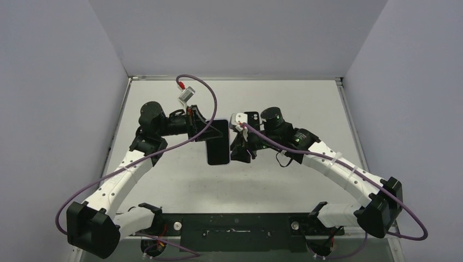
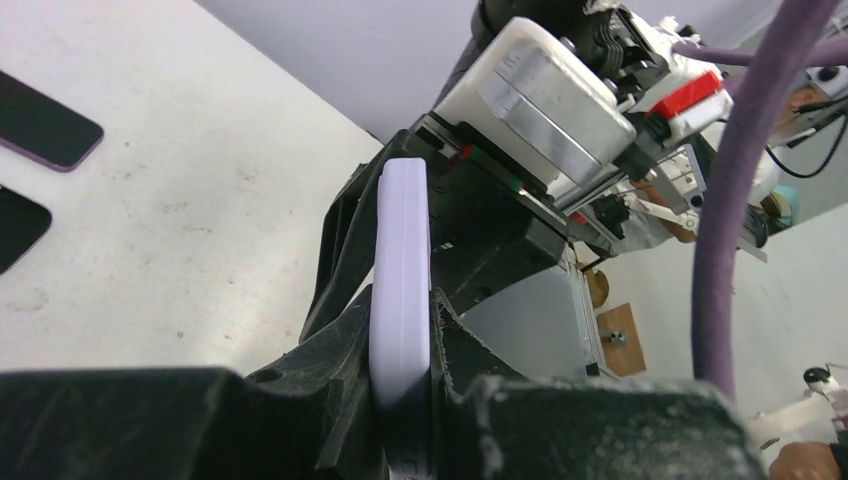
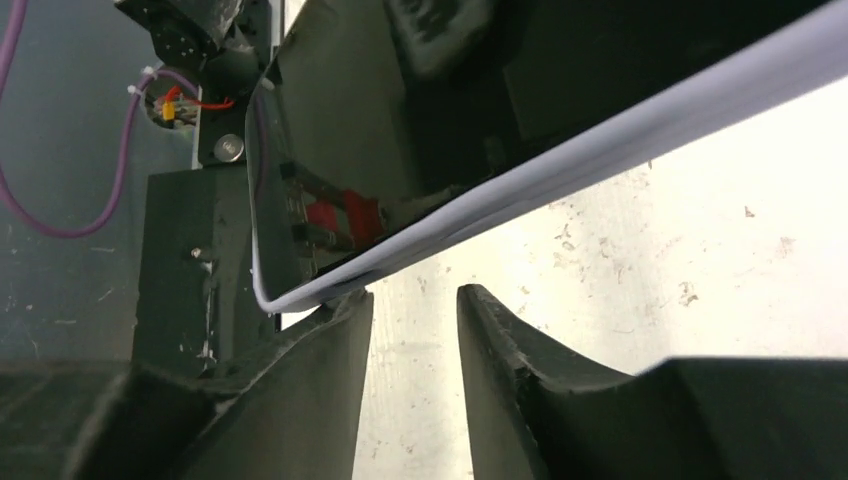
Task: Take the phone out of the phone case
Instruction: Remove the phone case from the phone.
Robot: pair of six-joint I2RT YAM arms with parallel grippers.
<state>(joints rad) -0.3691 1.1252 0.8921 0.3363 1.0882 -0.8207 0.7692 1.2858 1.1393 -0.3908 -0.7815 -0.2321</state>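
The phone (image 1: pixel 218 143), dark screen up in a pale lilac phone case (image 2: pixel 403 250), hangs above the middle of the table. My left gripper (image 1: pixel 206 132) is shut on the case's left long edge; in the left wrist view my left gripper (image 2: pixel 404 385) presses both black fingers against the case. My right gripper (image 1: pixel 238 151) is at the phone's right side. Seen from the right wrist, my right gripper (image 3: pixel 414 300) stands open with bare table in the gap. Its left fingertip (image 3: pixel 345 305) touches the case's rounded corner (image 3: pixel 275 298), below the glossy screen (image 3: pixel 400 120).
Two dark flat slabs (image 2: pixel 40 122) (image 2: pixel 12 228) lie on the white table (image 1: pixel 284 180) at the left of the left wrist view. A purple cable (image 1: pixel 207 90) with a red connector (image 1: pixel 187 94) arcs over the left arm. Grey walls enclose the table.
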